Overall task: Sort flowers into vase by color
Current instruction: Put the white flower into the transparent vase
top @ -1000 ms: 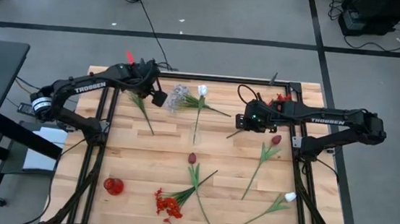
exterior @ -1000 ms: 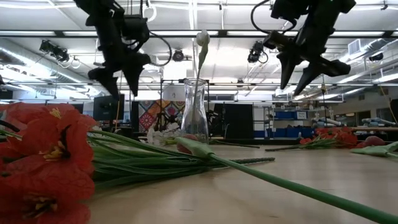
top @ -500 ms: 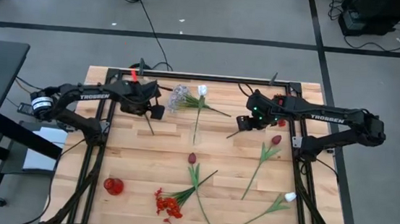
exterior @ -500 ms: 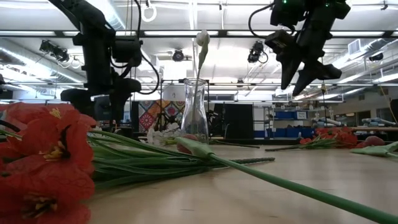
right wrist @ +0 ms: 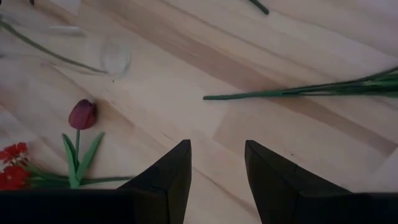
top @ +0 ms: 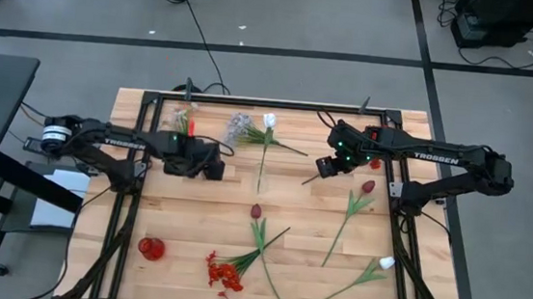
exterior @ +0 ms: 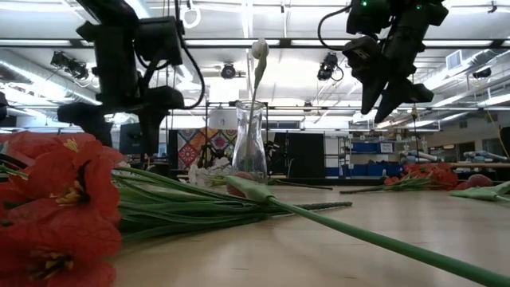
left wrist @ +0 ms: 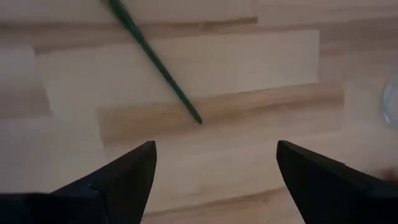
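My wooden table carries a glass vase holding a white tulip, loose dark red tulips, a red cluster, another white tulip.

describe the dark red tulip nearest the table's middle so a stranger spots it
In the high view, start at the clear vase holding a white tulip at the wooden table's far edge. Come toward the near side to the table's middle: one small dark red bud, its green stem running toward the bright red cluster.

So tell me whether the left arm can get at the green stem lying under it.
Probably yes: the left gripper is open above the green stem, with only bare table between them.
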Available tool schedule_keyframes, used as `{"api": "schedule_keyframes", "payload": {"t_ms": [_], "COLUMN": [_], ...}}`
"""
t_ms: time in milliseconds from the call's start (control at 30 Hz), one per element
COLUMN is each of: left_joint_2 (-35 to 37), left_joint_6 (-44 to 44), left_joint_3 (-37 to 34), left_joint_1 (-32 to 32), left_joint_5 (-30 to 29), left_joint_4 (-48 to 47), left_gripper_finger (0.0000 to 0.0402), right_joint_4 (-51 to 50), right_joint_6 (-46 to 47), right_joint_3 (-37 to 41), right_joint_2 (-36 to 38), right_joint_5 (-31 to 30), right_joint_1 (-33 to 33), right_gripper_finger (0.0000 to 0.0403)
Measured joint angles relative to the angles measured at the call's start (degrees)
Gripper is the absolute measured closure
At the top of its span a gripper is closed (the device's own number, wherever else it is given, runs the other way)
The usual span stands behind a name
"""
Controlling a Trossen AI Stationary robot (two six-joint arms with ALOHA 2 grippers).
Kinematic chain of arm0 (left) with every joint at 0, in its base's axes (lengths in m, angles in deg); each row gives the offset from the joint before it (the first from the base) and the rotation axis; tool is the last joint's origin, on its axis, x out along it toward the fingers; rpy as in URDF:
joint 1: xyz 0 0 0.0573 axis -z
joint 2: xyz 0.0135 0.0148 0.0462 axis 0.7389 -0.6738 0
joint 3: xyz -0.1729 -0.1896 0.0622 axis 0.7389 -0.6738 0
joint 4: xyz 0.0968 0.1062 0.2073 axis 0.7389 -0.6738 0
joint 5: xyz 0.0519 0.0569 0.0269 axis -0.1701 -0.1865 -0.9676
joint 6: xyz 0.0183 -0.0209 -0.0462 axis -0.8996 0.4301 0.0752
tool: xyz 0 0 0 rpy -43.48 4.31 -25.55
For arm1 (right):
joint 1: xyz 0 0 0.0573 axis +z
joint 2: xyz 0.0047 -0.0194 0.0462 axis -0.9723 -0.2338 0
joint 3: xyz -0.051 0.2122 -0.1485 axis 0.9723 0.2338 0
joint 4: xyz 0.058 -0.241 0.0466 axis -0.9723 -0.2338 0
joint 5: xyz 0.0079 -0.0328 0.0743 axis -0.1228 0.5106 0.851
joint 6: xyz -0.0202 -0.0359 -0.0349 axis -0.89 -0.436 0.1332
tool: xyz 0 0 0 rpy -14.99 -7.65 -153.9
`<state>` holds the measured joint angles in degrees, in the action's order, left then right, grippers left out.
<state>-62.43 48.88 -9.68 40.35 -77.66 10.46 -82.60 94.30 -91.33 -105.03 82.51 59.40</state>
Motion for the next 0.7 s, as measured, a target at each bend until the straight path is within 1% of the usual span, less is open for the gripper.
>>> {"api": "schedule_keyframes", "payload": {"t_ms": [200,300,533,700], "left_joint_2": [-0.11,-0.95,-0.83,-0.83], "left_joint_6": [10.22,17.75,32.34,38.89], "left_joint_3": [0.0,-0.01,0.0,0.0], "left_joint_1": [9.86,13.98,22.38,27.44], "left_joint_5": [0.03,-1.29,-4.53,-4.84], "left_joint_4": [3.54,3.32,3.87,4.36], "left_gripper_finger": [0.0065,0.0065,0.0065,0.0065], "right_joint_4": [-0.78,-0.92,-1.5,-3.02], "right_joint_6": [-4.65,-5.41,-8.82,-10.1], "right_joint_3": [0.0,0.0,0.0,0.0], "right_joint_2": [0.0,-0.02,-0.02,-0.02], "right_joint_5": [0.42,0.39,0.41,0.39], "right_joint_1": [-0.36,-1.04,-0.98,0.02], "right_gripper_finger": [0.0244,0.0244,0.0244,0.0244]}}
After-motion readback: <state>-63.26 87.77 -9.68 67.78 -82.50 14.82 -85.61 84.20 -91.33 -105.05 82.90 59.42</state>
